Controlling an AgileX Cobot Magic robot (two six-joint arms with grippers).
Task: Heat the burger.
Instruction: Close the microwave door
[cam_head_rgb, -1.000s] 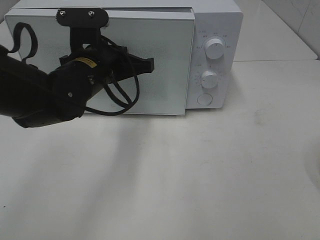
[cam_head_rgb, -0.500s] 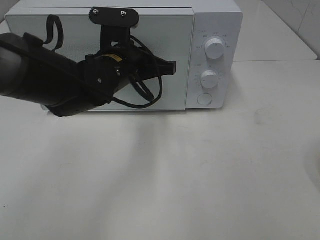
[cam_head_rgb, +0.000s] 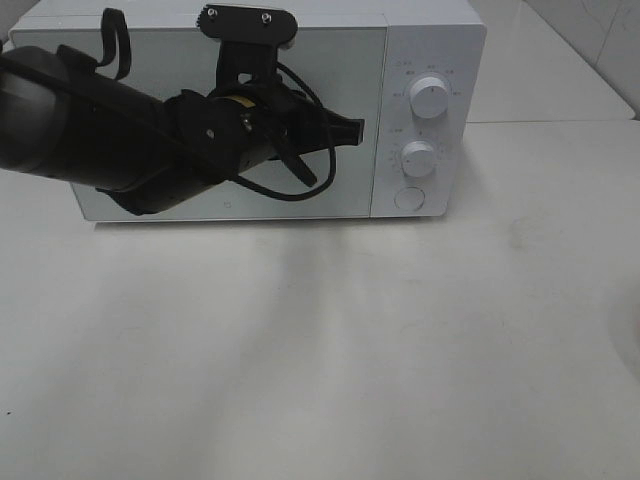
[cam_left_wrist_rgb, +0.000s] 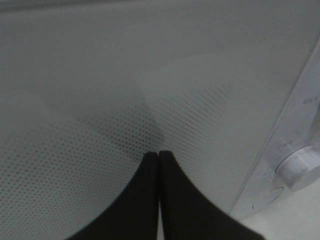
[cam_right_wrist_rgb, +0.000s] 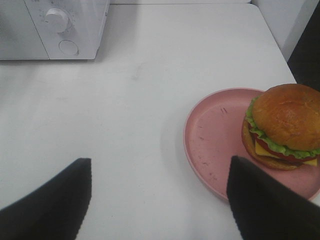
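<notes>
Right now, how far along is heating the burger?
Nearly done. The microwave door looks shut, with the closed left gripper at its front. The burger sits on the pink plate, below the open right gripper. Left: draw the left arm back from the door.

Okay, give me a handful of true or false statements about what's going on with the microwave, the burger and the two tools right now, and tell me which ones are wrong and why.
1. The microwave door looks shut. True.
2. The burger is inside the microwave. False: it sits on the pink plate on the table.
3. The left tool has its tips pressed together at the door. True.
4. The right tool is clamped on the burger. False: it is open and holds nothing, and the burger lies beside one fingertip.
5. The burger fills the middle of the plate. False: it sits toward one edge, leaving much of the plate bare.
</notes>
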